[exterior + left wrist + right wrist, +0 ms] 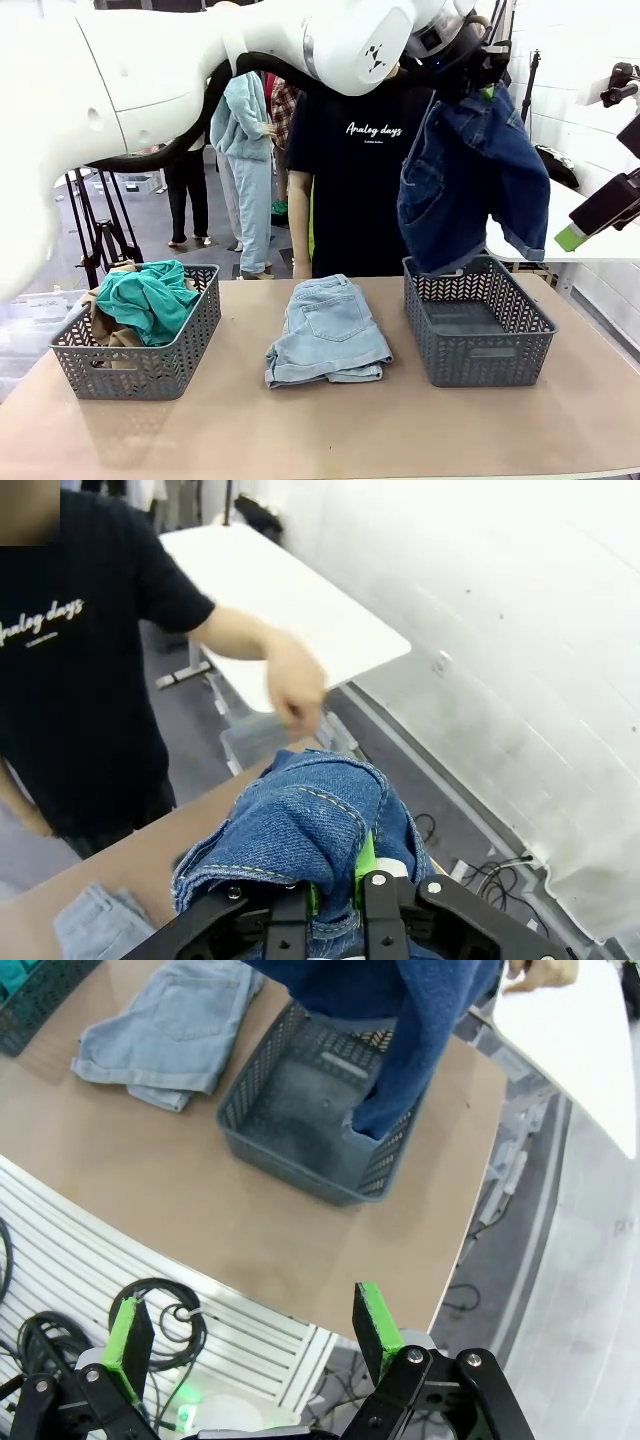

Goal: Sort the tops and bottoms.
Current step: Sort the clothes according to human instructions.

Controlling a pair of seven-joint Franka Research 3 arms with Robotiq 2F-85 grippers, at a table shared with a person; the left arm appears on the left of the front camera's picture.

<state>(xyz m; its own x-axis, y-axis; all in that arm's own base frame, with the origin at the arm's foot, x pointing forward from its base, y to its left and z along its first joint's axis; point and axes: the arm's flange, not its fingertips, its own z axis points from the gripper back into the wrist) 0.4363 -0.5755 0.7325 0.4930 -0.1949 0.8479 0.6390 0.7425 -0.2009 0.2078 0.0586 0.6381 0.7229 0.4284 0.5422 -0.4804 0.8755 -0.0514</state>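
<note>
Shorts [470, 180], dark, in L pincer [336, 885], over basket [480, 365]

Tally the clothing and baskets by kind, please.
Tops: 2, teal shirt, tan shirt
Dark blue shorts: 1
Light blue shorts stack: 1, pairs inside unclear
Grey baskets: 2, left basket, right basket
Total: 6

I saw a robotics lab: white painted brick wall [520, 660] right, black cables [488, 870] loose on the floor, black tripod [95, 225] far left.

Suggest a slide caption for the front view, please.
Left gripper holds dark blue denim shorts over the right grey plastic basket.
</note>
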